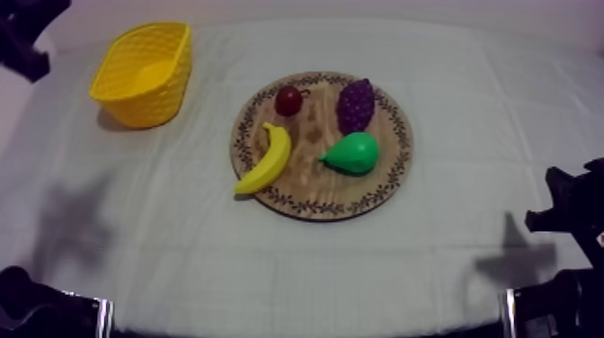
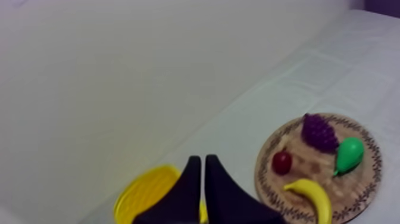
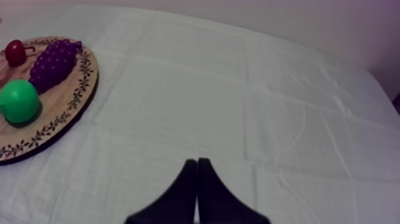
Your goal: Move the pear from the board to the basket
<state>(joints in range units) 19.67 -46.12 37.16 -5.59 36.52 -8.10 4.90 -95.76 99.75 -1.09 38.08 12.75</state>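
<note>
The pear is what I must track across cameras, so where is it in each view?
Top view: the pear lies on the wooden board's right half, just below the bunch of grapes.
Left wrist view: the pear lies beside the grapes, on the board's side away from the yellow basket.
Right wrist view: the pear lies on the board beside the grapes.
Shared landmark: the grapes, next to the pear throughout.

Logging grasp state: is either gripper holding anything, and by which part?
Nothing is held. Left gripper and right gripper are both shut on nothing; the pear lies on the board.
</note>
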